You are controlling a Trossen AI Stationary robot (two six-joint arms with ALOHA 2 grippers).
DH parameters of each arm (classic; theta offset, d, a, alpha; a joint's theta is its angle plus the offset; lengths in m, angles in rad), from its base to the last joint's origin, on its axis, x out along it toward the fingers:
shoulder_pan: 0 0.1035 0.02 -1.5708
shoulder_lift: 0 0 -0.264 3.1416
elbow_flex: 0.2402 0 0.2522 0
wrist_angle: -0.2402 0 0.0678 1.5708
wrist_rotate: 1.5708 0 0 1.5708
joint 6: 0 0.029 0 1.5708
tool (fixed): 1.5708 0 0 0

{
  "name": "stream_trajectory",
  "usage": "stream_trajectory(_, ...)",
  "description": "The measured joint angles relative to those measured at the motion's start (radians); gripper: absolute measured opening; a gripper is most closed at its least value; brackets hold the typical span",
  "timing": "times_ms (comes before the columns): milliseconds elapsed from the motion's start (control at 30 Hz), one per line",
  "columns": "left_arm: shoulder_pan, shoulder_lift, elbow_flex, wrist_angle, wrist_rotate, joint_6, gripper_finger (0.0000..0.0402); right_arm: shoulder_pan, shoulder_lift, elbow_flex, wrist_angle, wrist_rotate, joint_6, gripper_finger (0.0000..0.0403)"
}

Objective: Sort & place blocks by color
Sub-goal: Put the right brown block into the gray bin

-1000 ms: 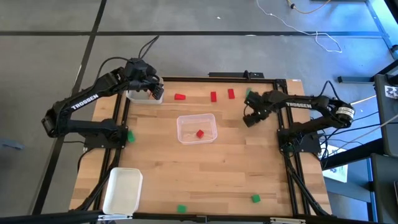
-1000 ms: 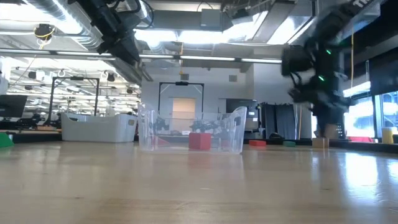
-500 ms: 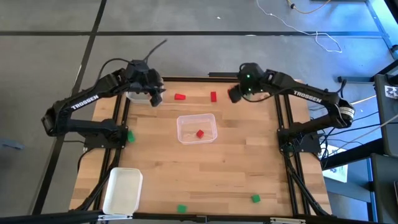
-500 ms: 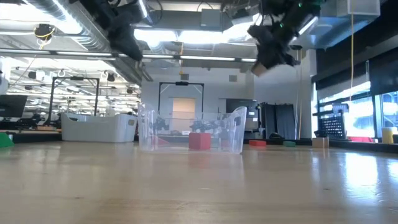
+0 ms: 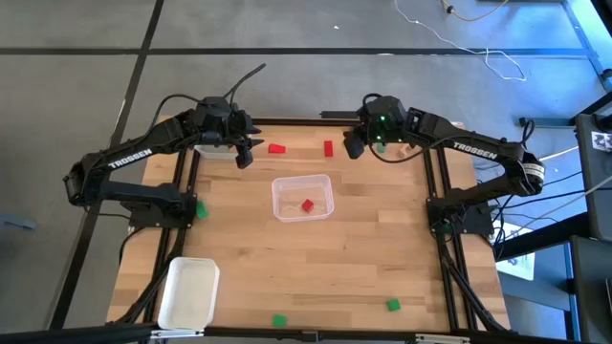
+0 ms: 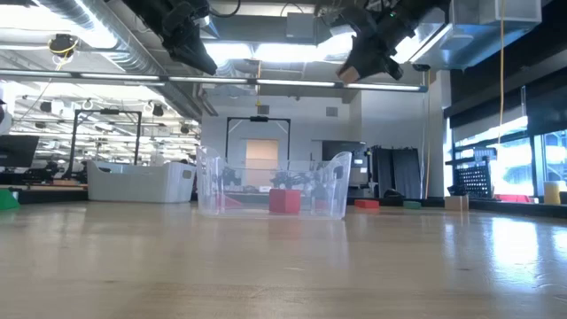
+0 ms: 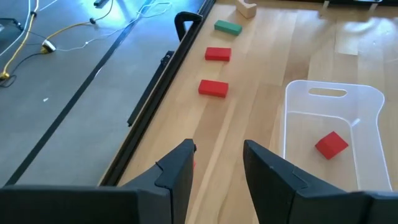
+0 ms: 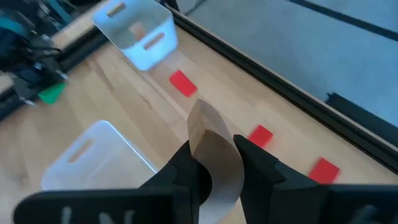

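Observation:
My right gripper (image 5: 352, 145) hangs high over the table's far edge, shut on a tan block (image 8: 208, 146), which the low view shows as the tan block (image 6: 349, 74). My left gripper (image 5: 247, 153) hovers open and empty (image 7: 217, 168) beside the far-left white tray (image 5: 212, 146). That tray (image 8: 140, 31) has a tan block inside. Red blocks (image 5: 276, 148) (image 5: 328, 148) lie flat along the far edge. The clear tray (image 5: 302, 182) holds one red block (image 5: 307, 204). Green blocks (image 5: 201, 208) (image 5: 278, 320) (image 5: 392, 305) lie scattered. My right gripper pinches the tan block between its two fingers (image 8: 186, 165), gripping its lower part (image 8: 211, 177). The block's upper end (image 8: 202, 115) sticks out past the fingertips. It is lifted well clear of the table.
A second white tray (image 5: 187, 291) sits at the near left corner. Another tan block (image 5: 408, 148) and a green block (image 5: 381, 145) lie at the far right. The wood between the clear tray and the near edge is bare but for a green block close to that edge.
My right gripper has swung from the table's right side toward the far edge and leftward, rising high with the tan block in its fingers. My left gripper has shifted slightly rightward, away from the far-left white tray.

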Motion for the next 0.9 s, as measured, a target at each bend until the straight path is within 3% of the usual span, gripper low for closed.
stream_trajectory(367, -0.028, 0.0, 0.0, 0.0, -0.051, -0.007, 0.0132, 0.057, 0.046, 0.001, 0.301, -0.074, -0.026, 0.0071)
stream_trajectory(567, -0.038, 0.0, 0.0, 0.008, 0.004, 0.014, 0.0132, 0.07, 0.152, 0.002, 0.49, -0.163, -0.026, 0.0071)
stream_trajectory(767, -0.103, 0.0, 0.0, 0.129, 0.001, 0.045, 0.0132, 0.069, 0.246, 0.002, 0.666, -0.23, -0.064, 0.0071)
stream_trajectory(900, -0.112, 0.0, 0.0, 0.24, 0.002, -0.003, 0.0132, 0.072, 0.331, 0.052, 0.682, -0.285, -0.134, 0.0071)
